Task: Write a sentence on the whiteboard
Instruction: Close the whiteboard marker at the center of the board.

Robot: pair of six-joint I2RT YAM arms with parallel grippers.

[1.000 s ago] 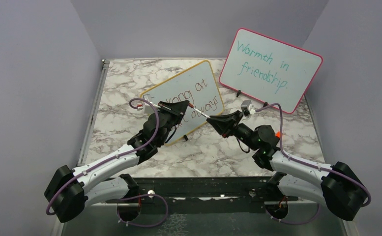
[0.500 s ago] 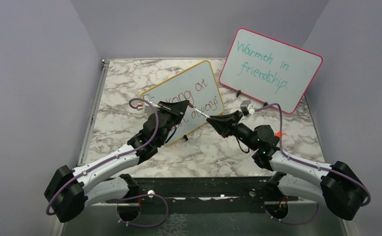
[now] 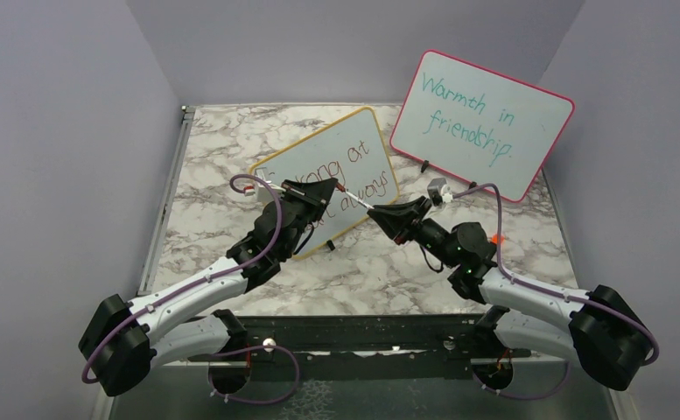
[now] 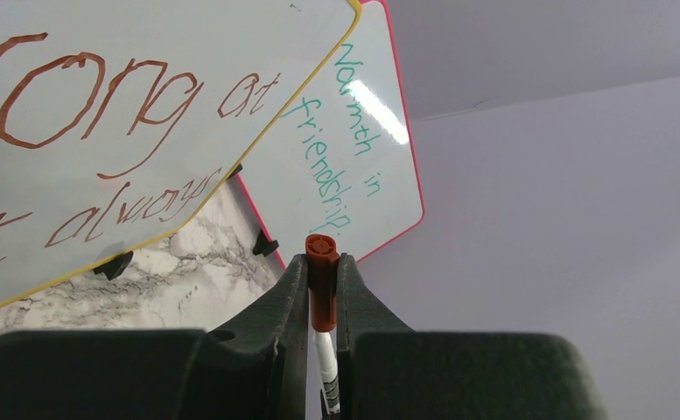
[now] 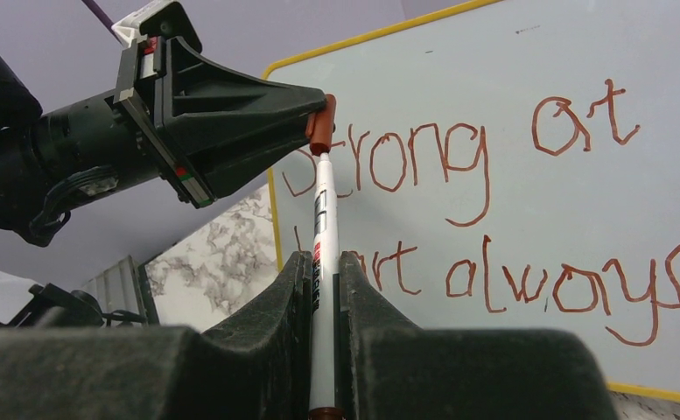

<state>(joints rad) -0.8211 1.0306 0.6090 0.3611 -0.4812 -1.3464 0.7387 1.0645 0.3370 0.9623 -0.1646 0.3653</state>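
No change from the earlier frames: both arms stand as they did. The left gripper point(image 3: 336, 187) has its jaws pinching the red-brown cap point(image 4: 320, 280), and the right gripper point(image 3: 378, 211) has its jaws clamped on the marker point(image 5: 323, 210) barrel. The whiteboard point(image 3: 358, 140) stands at frame centre on the worktop point(image 3: 222, 166), with the sentence point(image 5: 494, 210) written across it.

Sentence: opening letters of the dark red-brown handwritten sentence point(image 3: 354, 160) hidden behind the black left hand point(image 3: 341, 190), top view.
Board: yellow-framed white whiteboard point(image 4: 257, 35) cut by left wrist view's edges.
Marker: white plastic marker point(image 5: 321, 210), lower end buried in right hand point(image 5: 323, 260).
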